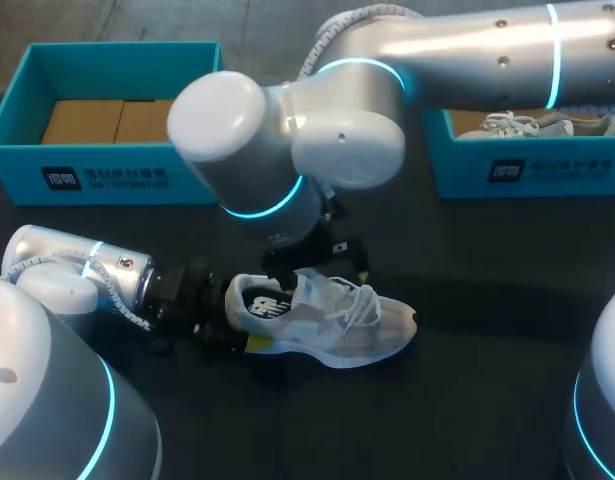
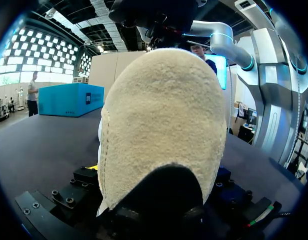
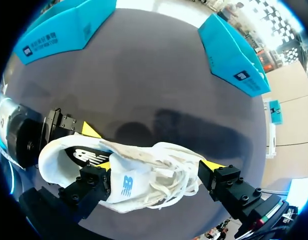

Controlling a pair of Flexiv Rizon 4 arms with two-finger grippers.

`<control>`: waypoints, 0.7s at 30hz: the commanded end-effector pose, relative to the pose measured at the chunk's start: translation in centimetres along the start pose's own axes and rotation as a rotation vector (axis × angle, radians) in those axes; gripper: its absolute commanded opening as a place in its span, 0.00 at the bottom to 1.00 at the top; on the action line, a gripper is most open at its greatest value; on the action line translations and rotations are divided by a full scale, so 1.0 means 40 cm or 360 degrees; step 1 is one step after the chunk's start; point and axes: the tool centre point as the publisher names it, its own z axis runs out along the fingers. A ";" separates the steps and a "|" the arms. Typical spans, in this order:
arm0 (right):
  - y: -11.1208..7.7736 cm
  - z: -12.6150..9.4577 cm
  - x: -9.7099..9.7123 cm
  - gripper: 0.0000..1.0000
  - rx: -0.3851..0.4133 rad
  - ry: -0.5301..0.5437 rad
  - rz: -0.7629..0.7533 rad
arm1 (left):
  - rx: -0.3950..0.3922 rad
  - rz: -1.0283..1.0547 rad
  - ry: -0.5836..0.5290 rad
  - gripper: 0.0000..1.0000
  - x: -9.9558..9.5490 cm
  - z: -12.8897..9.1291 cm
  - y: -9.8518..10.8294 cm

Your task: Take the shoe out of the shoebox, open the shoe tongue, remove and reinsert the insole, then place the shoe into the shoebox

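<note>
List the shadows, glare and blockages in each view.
Head view: bright glare on the right arm's casing; the arm throws a dark shadow across the table. Left wrist view: the shoe's heel fills the frame, evenly lit, hiding the table ahead. Right wrist view: soft shadow on the table beyond the shoe.

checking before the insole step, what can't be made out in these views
Insole: front part under the laces, every view.
Shoe past its heel: left wrist view, heel fills it.
Right gripper: head view, mostly under the right arm.
Right shoebox: head view, partly behind that arm.
</note>
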 end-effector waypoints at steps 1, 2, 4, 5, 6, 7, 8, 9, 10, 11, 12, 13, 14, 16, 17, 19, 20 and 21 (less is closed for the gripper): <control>-0.023 0.005 0.011 1.00 -0.0015 0.0013 0.1603 | -0.0004 -0.0001 0.0003 0.00 -0.007 0.002 0.004; -0.025 0.004 0.014 1.00 -0.0013 0.0013 0.1604 | -0.0004 -0.0001 0.0003 0.00 -0.007 0.002 0.004; -0.028 0.003 0.018 1.00 -0.0004 0.0010 0.1614 | -0.0004 -0.0001 0.0003 0.00 -0.007 0.002 0.004; -0.029 0.003 0.020 1.00 -0.0002 0.0011 0.1615 | -0.0004 -0.0001 0.0003 0.00 -0.007 0.002 0.004; -0.032 0.001 0.022 1.00 0.0004 0.0005 0.1624 | -0.0004 -0.0001 0.0003 0.00 -0.007 0.002 0.004; -0.033 0.000 0.023 1.00 0.0005 0.0004 0.1626 | -0.0004 -0.0001 0.0003 0.00 -0.007 0.002 0.004; -0.036 -0.003 0.023 1.00 0.0005 0.0003 0.1628 | -0.0004 -0.0001 0.0003 0.00 -0.007 0.002 0.004; -0.038 -0.006 0.024 1.00 0.0007 -0.0004 0.1635 | -0.0004 -0.0001 0.0003 0.00 -0.007 0.002 0.004; -0.040 -0.010 0.024 1.00 0.0012 -0.0014 0.1643 | -0.0004 -0.0001 0.0003 0.00 -0.007 0.002 0.004; -0.042 -0.014 0.024 1.00 0.0019 -0.0019 0.1647 | -0.0004 -0.0001 0.0003 0.00 -0.007 0.002 0.004; -0.044 -0.018 0.023 1.00 0.0035 -0.0033 0.1664 | -0.0004 -0.0001 0.0003 0.00 -0.007 0.002 0.004; -0.046 -0.020 0.022 1.00 0.0042 -0.0041 0.1673 | -0.0004 -0.0001 0.0003 0.00 -0.007 0.002 0.004; -0.049 -0.025 0.021 0.98 0.0046 -0.0048 0.1685 | -0.0004 -0.0001 0.0003 0.00 -0.007 0.002 0.004; -0.055 -0.031 0.018 0.96 0.0045 -0.0057 0.1712 | -0.0004 -0.0001 0.0003 0.00 -0.007 0.002 0.004; -0.056 -0.033 0.017 0.96 0.0045 -0.0058 0.1716 | -0.0004 -0.0001 0.0003 0.00 -0.007 0.002 0.004; -0.059 -0.035 0.014 0.96 0.0043 -0.0054 0.1730 | -0.0004 -0.0001 0.0003 0.00 -0.007 0.002 0.004; -0.060 -0.036 0.012 0.96 0.0043 -0.0052 0.1741 | -0.0004 -0.0001 0.0003 0.00 -0.007 0.002 0.004; -0.060 -0.036 0.011 0.95 0.0045 -0.0048 0.1752 | -0.0004 -0.0001 0.0003 0.00 -0.007 0.002 0.004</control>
